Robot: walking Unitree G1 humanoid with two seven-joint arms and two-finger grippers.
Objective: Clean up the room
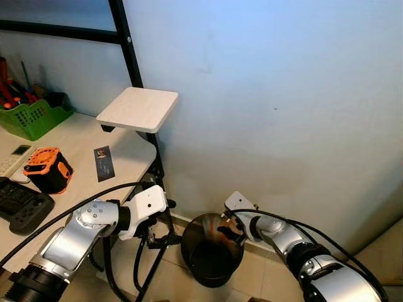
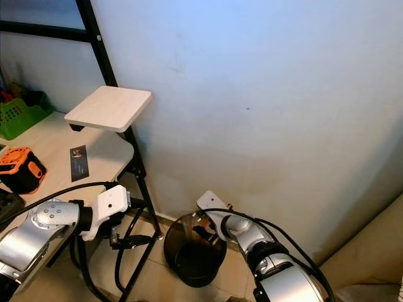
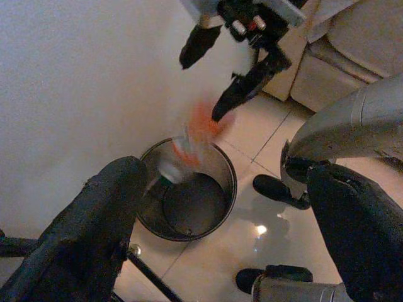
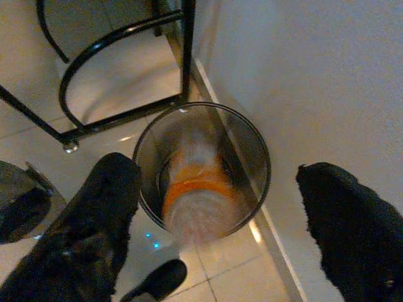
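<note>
1. Right now the round black bin (image 1: 211, 251) sits on the tiled floor (image 4: 239, 277), tight against the pale wall (image 1: 283, 94) and beside the worktop (image 1: 75, 151)'s black metal legs (image 4: 126, 82).
2. Above its rim hangs the right gripper (image 1: 230, 230), fingers spread wide and holding nothing; a clear bottle with an orange band (image 4: 192, 189), motion-blurred, is at the bin's mouth just below those fingers.
3. Nearby, the left gripper (image 3: 220, 233) is also spread and empty, beside the bin.

Clear bottle (image 4: 195, 189) w/ orange label, blurred; black bin (image 1: 211, 251); pale blue wall (image 1: 283, 94); green basket (image 1: 31, 119).
</note>
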